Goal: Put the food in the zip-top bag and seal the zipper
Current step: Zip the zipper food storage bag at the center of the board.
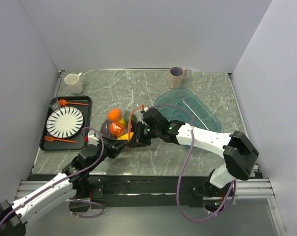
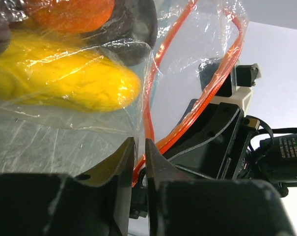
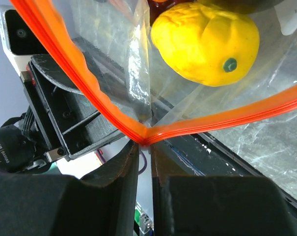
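Orange-red zipper (image 3: 212,120) sits clamped in left claw (image 2: 140,147) and right claw (image 3: 146,147) at the zip-top bag's (image 2: 197,44) mouth.

The zip-top bag (image 2: 197,39) is thin clear plastic, glossy and full of creases. Its zipper (image 3: 236,114) is a smooth orange-red plastic strip. The lemon (image 3: 204,42) has a finely pitted skin with a soft shine, and the banana-like piece (image 2: 55,73) looks smoother. The left pincer (image 2: 137,147) and the right pincer (image 3: 146,147) are black matt plastic with pale scuffs. The table (image 1: 138,83) looks like polished grey-green stone with white veins.
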{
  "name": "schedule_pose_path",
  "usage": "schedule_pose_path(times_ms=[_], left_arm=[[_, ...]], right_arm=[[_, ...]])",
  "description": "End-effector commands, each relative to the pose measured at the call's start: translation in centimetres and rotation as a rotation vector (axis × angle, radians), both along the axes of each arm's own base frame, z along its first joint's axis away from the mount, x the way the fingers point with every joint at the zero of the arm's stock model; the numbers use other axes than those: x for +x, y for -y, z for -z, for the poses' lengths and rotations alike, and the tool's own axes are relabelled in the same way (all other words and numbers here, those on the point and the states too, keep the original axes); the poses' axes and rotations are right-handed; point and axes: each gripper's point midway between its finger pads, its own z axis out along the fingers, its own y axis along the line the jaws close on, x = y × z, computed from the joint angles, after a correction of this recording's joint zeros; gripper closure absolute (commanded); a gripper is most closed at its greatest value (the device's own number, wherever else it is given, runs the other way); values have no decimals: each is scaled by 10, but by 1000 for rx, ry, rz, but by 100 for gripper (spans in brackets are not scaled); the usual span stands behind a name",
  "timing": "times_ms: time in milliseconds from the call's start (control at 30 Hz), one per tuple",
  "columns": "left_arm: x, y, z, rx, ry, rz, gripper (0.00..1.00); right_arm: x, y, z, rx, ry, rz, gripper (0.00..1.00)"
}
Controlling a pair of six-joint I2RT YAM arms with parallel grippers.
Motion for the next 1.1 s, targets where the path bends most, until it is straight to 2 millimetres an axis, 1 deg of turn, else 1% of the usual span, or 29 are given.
schedule_pose_path(times_ms=[0,167,267,300,400,500,633,700,767,1067], left_arm=[[-3,5,-11,-41,29,27,79],[-4,6,-7,-35,17,35,76],[-4,4,-5,-33,8,28,69],[-4,4,-4,-33,7,25,64],[-5,2,-3,-43,3,18,55],[-5,1,-5,-64,12,13,51],[-3,2,-7,-78,13,7,52],[-2,3,-9,-83,19,7,58],[1,3,-12,-81,25,2,60],[6,4,-17,-95,34,-16,62]], right_arm=[[11,-1,-21,60,61,21,90],[16,3,-29,89,80,43,90],[16,4,-33,99,93,47,90],[17,4,-35,108,98,49,90],[16,4,-36,117,95,44,89],[14,2,-37,126,88,34,89],[13,2,-35,125,86,30,89],[14,3,-32,119,85,32,90],[12,2,-32,119,80,26,90],[9,3,-26,106,65,17,90]])
